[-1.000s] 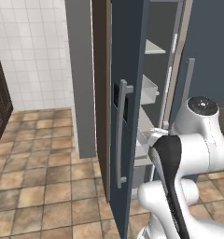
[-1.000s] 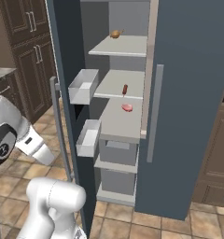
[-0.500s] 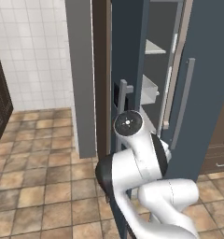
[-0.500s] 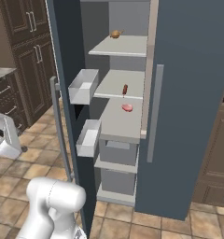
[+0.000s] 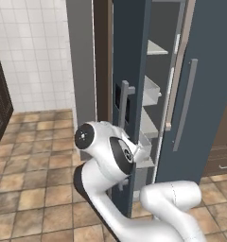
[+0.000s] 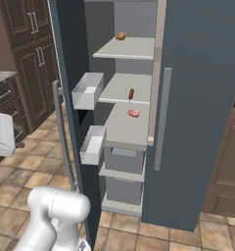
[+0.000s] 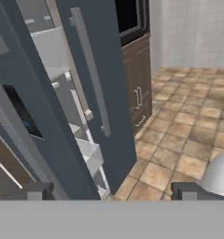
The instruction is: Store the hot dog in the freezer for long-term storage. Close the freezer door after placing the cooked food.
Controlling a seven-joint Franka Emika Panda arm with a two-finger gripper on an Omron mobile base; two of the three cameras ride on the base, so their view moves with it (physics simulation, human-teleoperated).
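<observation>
The hot dog [image 6: 131, 93] lies on the middle shelf of the open freezer [image 6: 127, 49], a short reddish-brown stick. The freezer door [image 6: 70, 54] stands swung wide, white bins on its inner face and a long grey handle [image 6: 64, 132] on its outer edge. In the hand view my gripper [image 7: 114, 191] is open with nothing between its fingers. It looks from outside at the freezer door [image 7: 39, 98] with its black dispenser panel. My arm [image 5: 106, 151] bends low in front of the freezer door [image 5: 129, 56].
A pink lump of meat [image 6: 133, 113] sits on the shelf below the hot dog, a tan food [image 6: 121, 36] on the top shelf. The plain fridge door [image 6: 198, 98] is shut on the right. Dark brown cabinets [image 6: 26, 59] stand left, tiled floor [image 5: 35, 165] around.
My arm has swung from the right of the left base view across to the left, in front of the freezer door's outer side. Hot dog and door have not moved.
</observation>
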